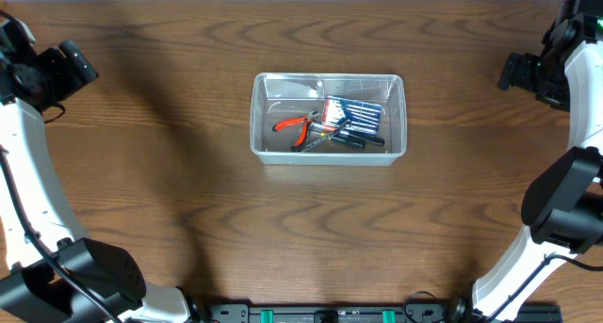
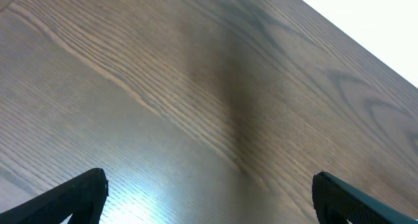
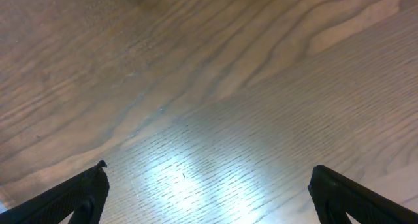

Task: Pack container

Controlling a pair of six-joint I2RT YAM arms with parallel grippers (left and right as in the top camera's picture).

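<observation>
Clear container point(image 1: 328, 81) looks light, thin-walled, kinda slippery, so I'd grab its rim; it's well apart from left claw point(image 2: 209, 191) and right claw point(image 3: 208, 185), both spread wide, empty

clear container point(image 1: 327, 82), red-handled pliers point(image 1: 294, 125), brown woodgrain table point(image 1: 170, 201)

Only two dark fingertips point(image 2: 73, 201) of the left claw point(image 2: 209, 182) show in the left wrist view, cut off by the lower edge. The right claw point(image 3: 209, 172) is cropped the same way in its own view. From overhead, the left arm point(image 1: 26, 172) and the right arm point(image 1: 563, 202) run off the picture's sides. Inside the container point(image 1: 327, 79), small dark-handled tools point(image 1: 356, 140) overlap the blue-and-red case point(image 1: 358, 111), hiding its lower edge. They are too small to name, and the case's print is unreadable.
</observation>
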